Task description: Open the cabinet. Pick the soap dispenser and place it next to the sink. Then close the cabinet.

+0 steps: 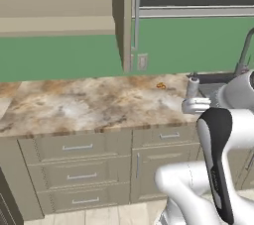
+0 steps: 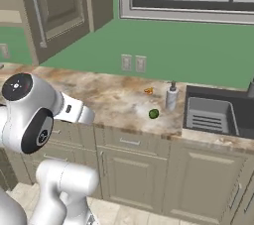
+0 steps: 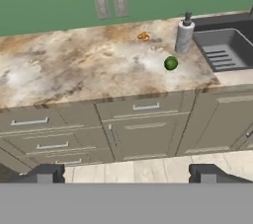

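Note:
The soap dispenser [image 3: 184, 35], a small pale grey bottle with a dark pump, stands upright on the marble counter right beside the sink [image 3: 225, 50]; it shows as well in the left base view [image 1: 192, 86] and the right base view [image 2: 171, 96]. The cabinet [image 1: 54, 26] on the wall has its interior shelf exposed, and its door [image 2: 59, 6] is swung out, showing the long silver handle. My gripper [image 3: 126, 173] is open with nothing between its fingertips [image 3: 47, 173]. It hangs well back from the counter, in front of the drawer fronts.
A small green round fruit [image 3: 170, 63] lies on the counter near the front edge, left of the dispenser. A small orange item [image 3: 143, 36] lies near the wall. Two wall outlets [image 3: 111, 5] sit above the counter. Beige drawers [image 3: 143, 107] run below it.

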### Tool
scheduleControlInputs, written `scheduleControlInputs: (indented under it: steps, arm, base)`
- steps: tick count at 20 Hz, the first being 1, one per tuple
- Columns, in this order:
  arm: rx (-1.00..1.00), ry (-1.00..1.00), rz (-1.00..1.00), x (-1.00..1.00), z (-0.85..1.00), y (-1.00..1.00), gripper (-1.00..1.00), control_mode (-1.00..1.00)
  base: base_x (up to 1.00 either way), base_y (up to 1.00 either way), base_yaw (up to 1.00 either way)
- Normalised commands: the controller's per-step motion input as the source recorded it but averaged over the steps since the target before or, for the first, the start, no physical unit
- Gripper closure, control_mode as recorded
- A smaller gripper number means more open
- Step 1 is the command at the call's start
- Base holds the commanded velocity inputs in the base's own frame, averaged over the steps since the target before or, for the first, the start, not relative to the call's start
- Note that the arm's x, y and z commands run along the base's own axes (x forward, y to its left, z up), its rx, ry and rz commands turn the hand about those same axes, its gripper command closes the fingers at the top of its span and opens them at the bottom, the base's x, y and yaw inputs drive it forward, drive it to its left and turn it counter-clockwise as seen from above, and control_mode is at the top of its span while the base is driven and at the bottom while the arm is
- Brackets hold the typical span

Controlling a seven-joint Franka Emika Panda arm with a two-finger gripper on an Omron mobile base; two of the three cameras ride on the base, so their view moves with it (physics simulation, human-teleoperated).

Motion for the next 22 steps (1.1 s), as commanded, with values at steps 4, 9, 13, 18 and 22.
scheduleControlInputs:
  steps: [4, 9, 13, 18, 22]
  arm:
    - [0.00, 0.00, 0.00, 0.00, 0.00, 0.00, -1.00, 1.00]
    - [0.00, 0.00, 0.00, 0.00, 0.00, 0.00, -1.00, 1.00]
    - [0.00, 0.00, 0.00, 0.00, 0.00, 0.00, -1.00, 1.00]
    - [0.00, 0.00, 0.00, 0.00, 0.00, 0.00, -1.00, 1.00]
    - [0.00, 0.00, 0.00, 0.00, 0.00, 0.00, -1.00, 1.00]
  base:
    - [-0.18, 0.91, 0.07]
    - [-0.01, 0.93, 0.02]
    - [-0.01, 0.92, 0.00]
    - [0.15, 0.85, 0.01]
    - [0.56, 0.35, 0.08]
